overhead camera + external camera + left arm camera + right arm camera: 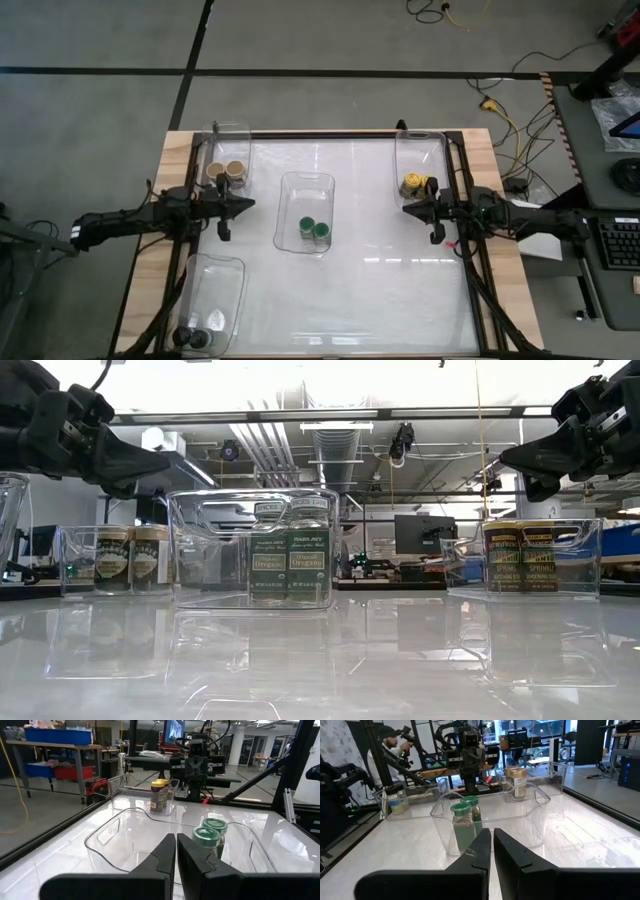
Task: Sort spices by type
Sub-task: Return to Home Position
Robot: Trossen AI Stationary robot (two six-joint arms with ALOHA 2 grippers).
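Four clear bins stand on the white table, each with two spice jars upright on its floor. The tan-lidded jars (pixel 229 172) are in the far left bin, the green-lidded jars (pixel 314 230) in the centre bin (pixel 305 190), the yellow-lidded jars (pixel 417 184) in the far right bin, and the black-lidded jars (pixel 193 338) in the near left bin. My left gripper (pixel 248 204) hovers shut at the table's left side, pointing level toward the centre bin. My right gripper (pixel 407 209) hovers shut at the right side, facing it. Neither touches anything.
The wooden table edge (pixel 160 200) and black frame rails run along both sides. Bare white table lies at the near middle and near right (pixel 400 300). A person (pixel 390 740) is in the room behind the left arm, beyond the table.
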